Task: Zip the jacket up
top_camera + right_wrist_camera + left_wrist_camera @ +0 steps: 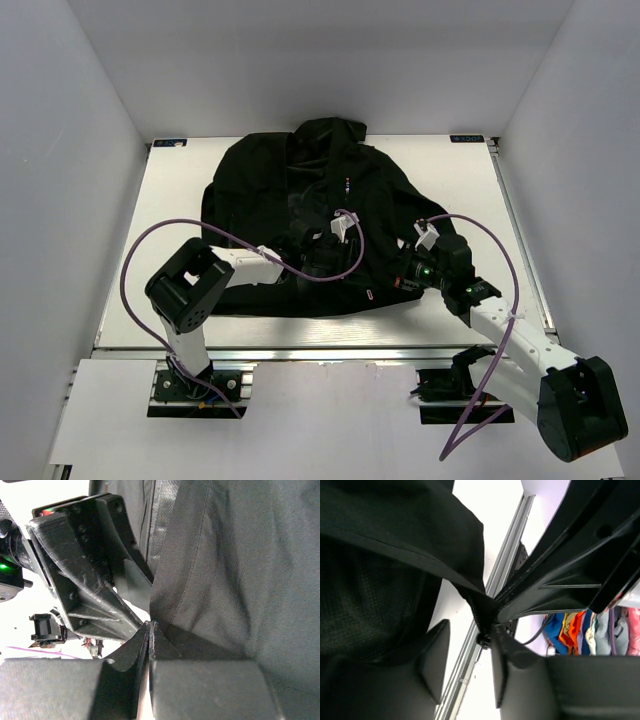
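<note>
Hem of jacket lies just inside table front edge.

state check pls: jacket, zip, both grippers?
jacket, spread on the table, front open, lining showing.
zipper end, between the left fingers, not clamped.
left gripper, jaws apart around the zipper end.
right gripper, shut on a fold of the jacket.

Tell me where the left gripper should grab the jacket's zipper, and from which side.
Grip the zipper pull at the low end of the track on the jacket. Bring the left gripper in from the left arm's side, jaws straddling the track: the pull juts between them, and the right gripper pinches the fabric beside it, probably holding it steady.
</note>
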`<state>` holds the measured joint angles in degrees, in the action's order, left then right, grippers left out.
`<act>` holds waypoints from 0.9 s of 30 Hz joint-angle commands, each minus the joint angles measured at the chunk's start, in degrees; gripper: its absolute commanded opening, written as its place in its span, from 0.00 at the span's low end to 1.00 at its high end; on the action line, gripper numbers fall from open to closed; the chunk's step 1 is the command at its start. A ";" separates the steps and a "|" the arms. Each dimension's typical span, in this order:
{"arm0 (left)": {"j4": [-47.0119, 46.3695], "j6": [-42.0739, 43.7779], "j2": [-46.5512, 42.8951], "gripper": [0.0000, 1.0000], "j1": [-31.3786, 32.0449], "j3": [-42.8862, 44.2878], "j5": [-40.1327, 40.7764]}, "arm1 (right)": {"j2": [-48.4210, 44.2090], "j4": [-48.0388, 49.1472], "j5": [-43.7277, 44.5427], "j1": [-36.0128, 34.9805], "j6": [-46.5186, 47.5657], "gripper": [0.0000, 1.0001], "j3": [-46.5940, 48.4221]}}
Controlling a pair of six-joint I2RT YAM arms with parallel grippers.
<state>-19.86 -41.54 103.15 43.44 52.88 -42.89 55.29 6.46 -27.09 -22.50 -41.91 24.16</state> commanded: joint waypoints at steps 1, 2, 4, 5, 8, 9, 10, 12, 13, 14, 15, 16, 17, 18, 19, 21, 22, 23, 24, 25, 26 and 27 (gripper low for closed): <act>-1.23 0.59 -0.76 0.41 -0.02 1.00 -0.61 | -1.67 2.07 -1.30 0.35 -0.98 0.00 0.53; -2.19 0.41 -0.85 0.37 -0.02 0.73 -0.79 | -1.67 2.07 -1.56 0.35 -1.15 0.00 0.53; -2.90 -0.03 -0.94 0.22 -0.02 0.47 -1.40 | -1.59 1.54 -1.30 0.44 -0.81 0.00 0.80; -3.08 -0.12 -1.02 0.15 -0.02 0.47 -1.40 | -1.59 0.67 -0.43 0.44 -0.63 0.00 0.89; -3.70 -0.56 -1.73 0.00 -0.02 0.20 -1.58 | -1.50 0.14 0.20 0.53 0.25 0.00 0.97; -3.78 -0.65 -1.90 0.00 -0.02 0.12 -1.23 | -1.15 -0.74 0.81 0.62 1.12 0.00 1.23; -3.87 -0.82 -2.51 0.00 -0.02 0.03 -0.97 | -0.97 -1.79 1.77 0.53 1.56 0.00 1.67; -3.61 -0.91 -3.22 0.00 -0.02 -0.41 -0.70 | -0.80 -2.94 3.88 0.53 2.97 0.00 1.76; -3.44 -0.91 -4.18 0.00 -0.02 -0.59 -0.18 | -0.79 -3.12 4.41 0.62 4.19 0.00 1.85; -3.61 -1.00 -4.71 0.00 -0.02 -1.37 -0.17 | -0.79 -3.21 4.76 0.53 4.64 0.00 1.77; -3.52 -1.09 -5.41 0.00 -0.02 -1.73 0.09 | -0.53 -3.03 4.77 0.53 4.91 0.00 1.68; -3.43 -1.09 -6.03 0.00 -0.02 -1.99 0.53 | -0.27 -2.60 4.51 0.53 4.91 0.03 1.59; -3.26 -1.26 -7.17 0.00 -0.02 -2.69 0.79 | -0.09 -1.98 3.37 0.53 5.00 0.06 1.07; -3.35 -1.44 -7.79 0.00 -0.02 -3.05 1.06 | 0.43 -1.37 2.67 0.44 4.91 0.11 0.71; -3.43 -1.44 -8.31 0.00 -0.02 -3.40 1.06 | 0.87 0.47 1.70 0.53 4.73 0.19 0.45; -3.34 -1.53 -9.46 0.00 0.15 -3.92 1.85 | 2.79 1.89 -1.20 0.44 4.03 0.35 -0.08; -3.52 -1.53 -9.72 0.00 0.24 -4.01 1.85 | 3.42 2.41 -2.08 0.27 3.94 0.40 -0.17; -3.26 -1.53 -10.07 0.00 0.24 -4.02 2.28 | 4.03 4.16 -3.65 0.35 2.98 0.46 -0.34; -3.35 -1.53 -10.25 0.00 0.33 -4.19 2.29 | 4.74 5.39 -4.28 0.18 2.45 0.50 -0.95; -3.26 -1.53 -10.34 0.00 0.42 -4.28 2.46 | 5.18 6.28 -4.72 0.18 1.93 0.55 -1.05; -3.08 -1.53 -10.52 0.00 0.50 -4.37 2.90 | 5.53 5.94 -4.29 0.18 1.49 0.62 -0.96; -2.91 -1.53 -10.78 0.00 0.50 -4.37 2.90 | 6.06 6.02 -4.46 0.09 1.05 0.64 -0.96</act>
<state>-21.30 -42.96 95.66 43.40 48.66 -40.82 60.38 8.71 -27.59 -21.74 -39.42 23.62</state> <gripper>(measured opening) 0.140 0.619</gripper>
